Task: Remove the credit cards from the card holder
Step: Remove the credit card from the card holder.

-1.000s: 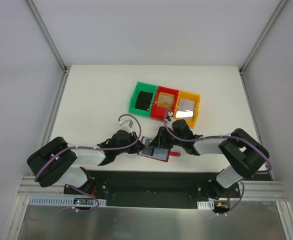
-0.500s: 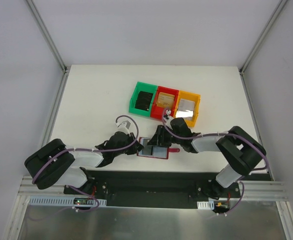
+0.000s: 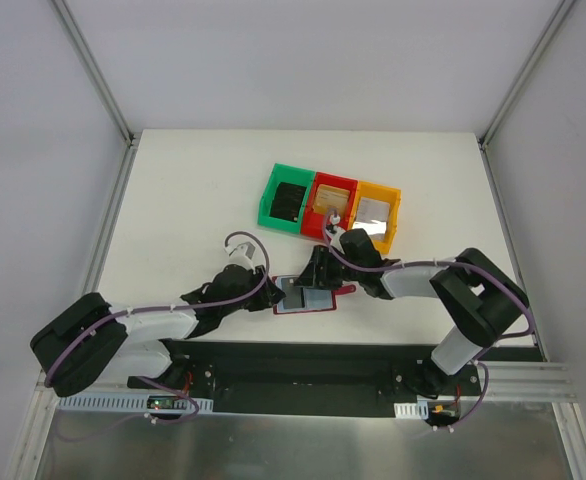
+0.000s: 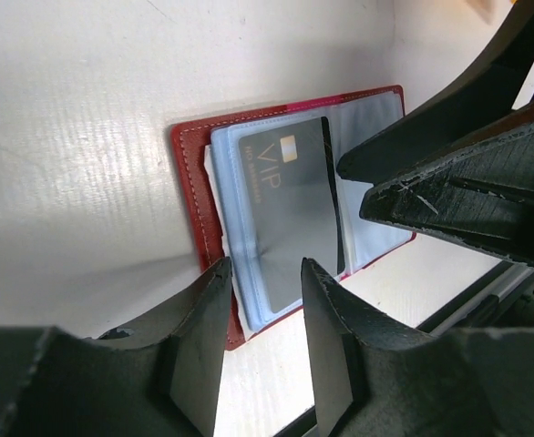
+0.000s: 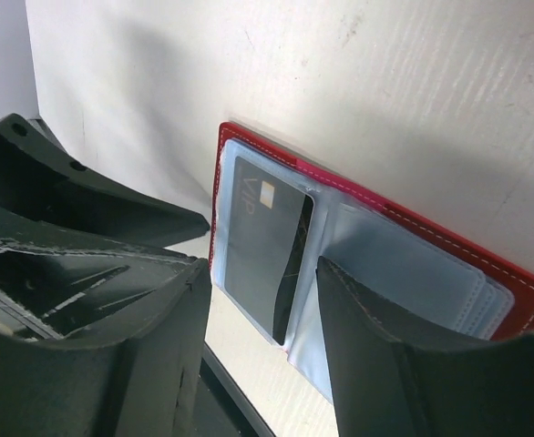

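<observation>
holder [image 3: 306, 297] open flat on bench [image 3: 193, 200], red bin [image 3: 336, 178] just behind it; long axis left-right, tab [image 3: 345, 291] pointing right. black VIP card [image 4: 290, 205] in its left pocket, long axis crosswise. left fingers [image 4: 265, 269] narrowly apart over its left half, right fingers [image 5: 262, 269] wide over its middle, both holding nothing

Robot test cell in a lab, not a lived-in room: a plain white table [image 3: 193, 200] is boxed in by blank white panels set in aluminium frame posts [image 3: 93, 70]. A left arm [image 3: 158, 320] and a right arm [image 3: 418, 282] are bolted to a black base plate [image 3: 303, 375] on a metal rail [image 3: 543, 375] at the near edge, with purple cables [image 3: 241, 240] looped openly along them. The table carries a row of small plastic sorting bins: green bin [image 3: 266, 200], red bin [image 3: 335, 178], orange bin [image 3: 381, 187].
</observation>
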